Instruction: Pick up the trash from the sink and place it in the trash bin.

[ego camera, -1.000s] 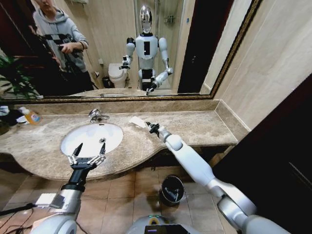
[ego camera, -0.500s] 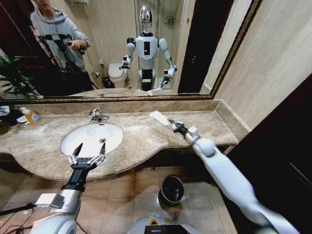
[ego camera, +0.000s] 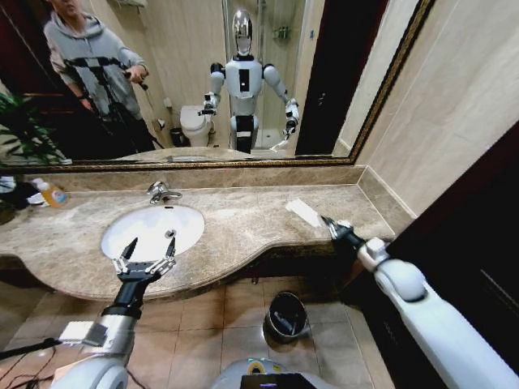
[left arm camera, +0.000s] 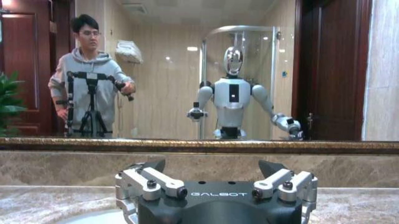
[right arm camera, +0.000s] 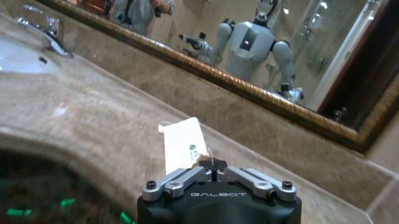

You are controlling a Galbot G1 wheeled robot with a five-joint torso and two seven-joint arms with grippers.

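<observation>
My right gripper (ego camera: 327,220) is shut on a flat white packet (ego camera: 303,212), a piece of the trash, held just above the right part of the marble counter near its front edge. In the right wrist view the packet (right arm camera: 182,143) has a small green mark and is pinched at one corner by the shut right gripper (right arm camera: 213,167). The white oval sink (ego camera: 154,229) lies at the left of the counter. My left gripper (ego camera: 147,254) hangs open over the sink's front rim, holding nothing. The black trash bin (ego camera: 285,314) stands on the floor below the counter.
A chrome faucet (ego camera: 160,192) stands behind the sink, and an orange-yellow soap bottle (ego camera: 53,193) is at the far left. A mirror runs along the back wall. A dark door or panel (ego camera: 454,243) closes in on the right. Tiled floor surrounds the bin.
My right arm has swung right with the packet, from the middle of the counter to its right end. The left arm has stayed still.
</observation>
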